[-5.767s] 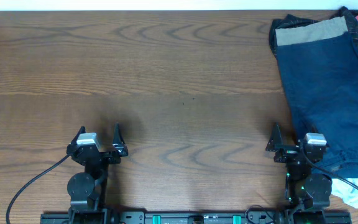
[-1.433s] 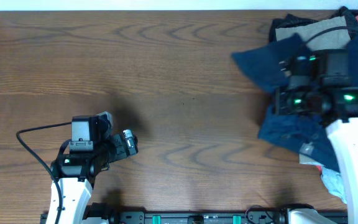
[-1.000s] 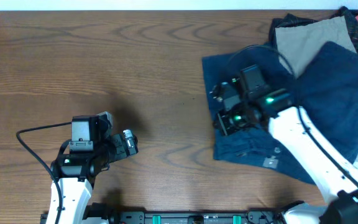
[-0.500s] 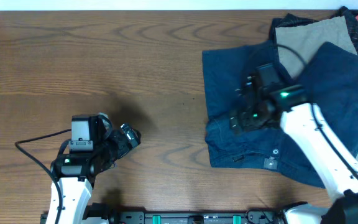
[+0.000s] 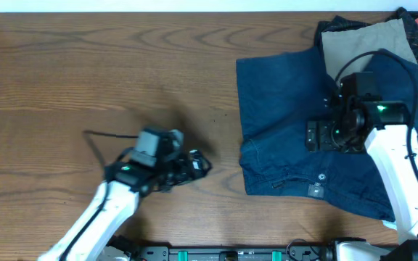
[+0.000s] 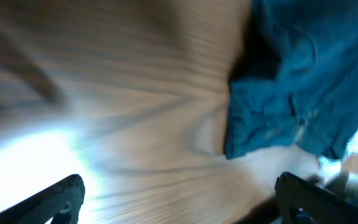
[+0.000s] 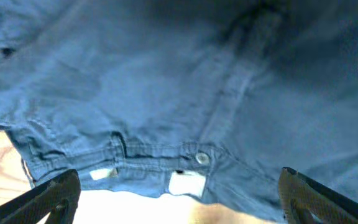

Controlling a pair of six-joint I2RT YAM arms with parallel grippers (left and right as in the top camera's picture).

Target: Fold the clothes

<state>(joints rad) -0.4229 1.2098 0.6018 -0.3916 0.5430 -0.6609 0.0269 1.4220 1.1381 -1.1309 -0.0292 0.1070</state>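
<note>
Leftward of the cloth, the left gripper [image 5: 197,164] has swung across the table [image 5: 122,65] from its spot of half a second ago. It now sits much closer to the dark blue shorts [image 5: 281,94], though not touching them. The right gripper [image 5: 316,135] has drawn back to the right over the fabric, and the shorts themselves lie as they did then.

The shorts are spread on the right half of the table. Their left edge runs near to far, and the waistband [image 7: 154,152], with its button [image 7: 201,158] and a pale label [image 7: 186,183], lies along the near side. The legs reach away to the far and right, where one overlaps the khaki shorts [image 5: 361,36] in the far right corner. I judge the long axis to run from near-left to far-right, though folds make this rough.

From the left gripper the shorts lie straight to the right, and the near-left corner of the waistband is the closest part. The left wrist view shows that corner ahead, with bare wood between. The right gripper hangs directly above the middle of the shorts, so it is the nearer of the two.

Both grippers are spread wide, each with its fingertips at the two lower corners of its wrist view and nothing held between them. A fold looks likely to need a grip on the left edge, which the left arm is placed to reach.
</note>
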